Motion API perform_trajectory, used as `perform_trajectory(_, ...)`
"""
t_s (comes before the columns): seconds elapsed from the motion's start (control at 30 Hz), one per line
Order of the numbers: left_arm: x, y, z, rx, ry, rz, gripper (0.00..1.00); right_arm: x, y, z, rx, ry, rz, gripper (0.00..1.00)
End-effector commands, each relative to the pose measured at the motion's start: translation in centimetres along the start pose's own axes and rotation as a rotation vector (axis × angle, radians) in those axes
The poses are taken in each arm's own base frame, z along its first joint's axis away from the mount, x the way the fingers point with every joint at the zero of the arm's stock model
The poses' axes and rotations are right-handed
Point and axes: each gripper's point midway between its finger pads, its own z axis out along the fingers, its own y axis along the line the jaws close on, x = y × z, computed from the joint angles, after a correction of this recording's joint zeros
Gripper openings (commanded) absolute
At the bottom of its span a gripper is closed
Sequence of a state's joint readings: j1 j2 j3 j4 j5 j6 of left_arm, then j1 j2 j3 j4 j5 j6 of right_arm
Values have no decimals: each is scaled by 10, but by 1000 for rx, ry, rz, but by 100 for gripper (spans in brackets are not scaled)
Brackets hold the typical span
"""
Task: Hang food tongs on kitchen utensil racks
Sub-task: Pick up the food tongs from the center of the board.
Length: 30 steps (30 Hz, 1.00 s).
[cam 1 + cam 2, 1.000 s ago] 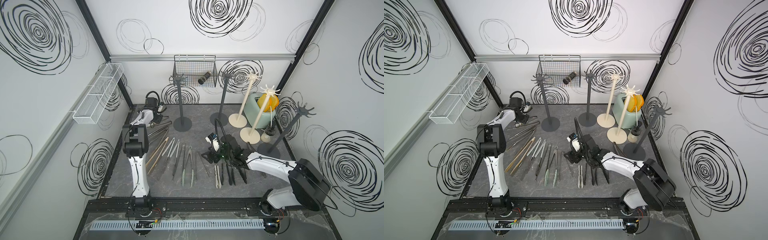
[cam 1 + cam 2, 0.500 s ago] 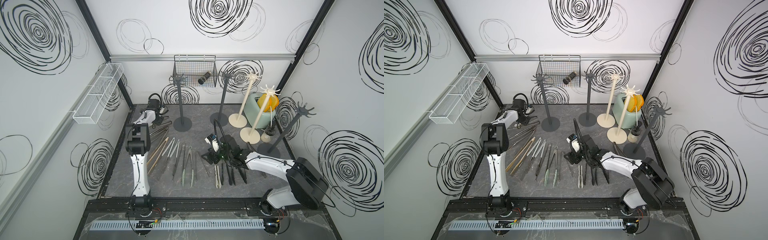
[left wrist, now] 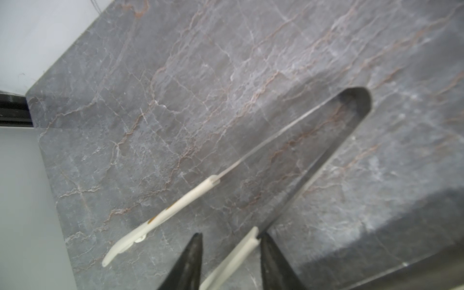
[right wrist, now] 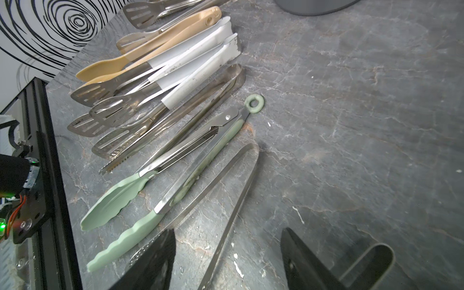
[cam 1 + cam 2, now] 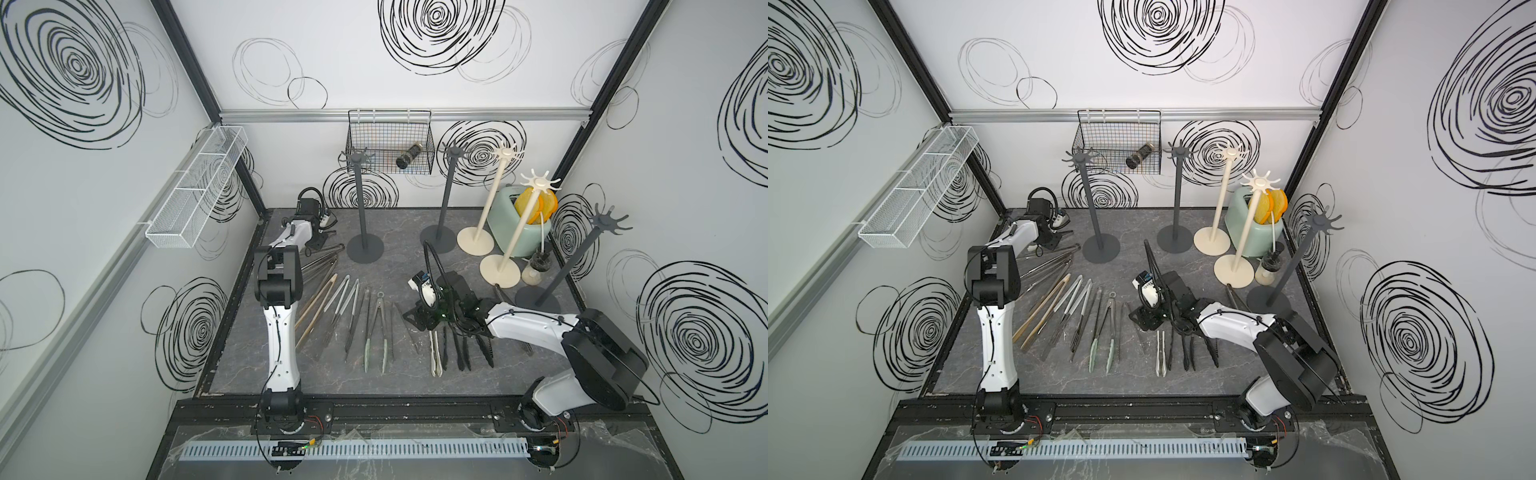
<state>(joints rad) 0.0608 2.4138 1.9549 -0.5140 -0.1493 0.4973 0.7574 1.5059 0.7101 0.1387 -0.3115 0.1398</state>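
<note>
I'm looking down on the grey marbled surface (image 5: 399, 257), and it carries everything here. My white left arm (image 5: 278, 332) reaches out to the far left corner. My white right arm (image 5: 528, 328) lies low across the middle.

Along the back stand the kitchen utensil racks, tall thin poles on round disc bases with a star of hooks on top. Three are dark grey utensil racks (image 5: 360, 208) and two are cream utensil racks (image 5: 492, 199). A black wire basket (image 5: 390, 141) hangs on the back wall, and a white mesh tray (image 5: 195, 191) hangs on the left wall. A pale green toaster (image 5: 505, 208) sits behind the cream pair.

Now the food tongs (image 5: 378, 307). The ones I can make out lie flat on the surface in a loose row between the two arms, none on a hook. From the right wrist I see the pale green-tipped steel tongs (image 4: 212, 150) beside a pair of plain steel tongs (image 4: 232, 213).

The right pincer (image 4: 231, 258) stands wide, with one arm of the plain steel tongs running between its fingers. I can't tell whether they touch it.

Over in the corner lie the white-tipped steel tongs (image 3: 185, 200), splayed open. The left pincer (image 3: 232, 253) is at a narrow gap, straddling one white-tipped arm. One finger is right against it and the other stands just clear, so nothing is clamped.
</note>
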Motion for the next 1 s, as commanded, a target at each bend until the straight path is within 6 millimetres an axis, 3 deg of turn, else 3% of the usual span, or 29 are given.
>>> perform_trajectory(0.0, 19, -6, 17, 46, 50, 17, 31, -7, 2, 1, -14, 2, -13, 68)
perform_trajectory(0.13, 29, -12, 23, 60, 71, 23, 20, -8, 1, 1, -12, 3, -10, 67)
perform_trajectory(0.3, 34, -11, 26, 57, 81, 23, 15, -5, 0, 2, -11, 10, -8, 67)
perform_trajectory(0.47, 25, 8, 23, -23, 66, 18, 0, -3, -2, 4, -9, 17, -3, 67)
perform_trajectory(0.57, 10, 29, 13, -104, 39, -1, 0, -3, -2, 6, -13, 21, 0, 65)
perform_trajectory(0.77, -34, 70, -38, -277, -91, -37, 0, -2, -4, 8, -14, 39, 13, 63)
perform_trajectory(0.97, -74, 99, -115, -365, -256, -118, 0, -10, -1, -3, -13, -6, 15, 62)
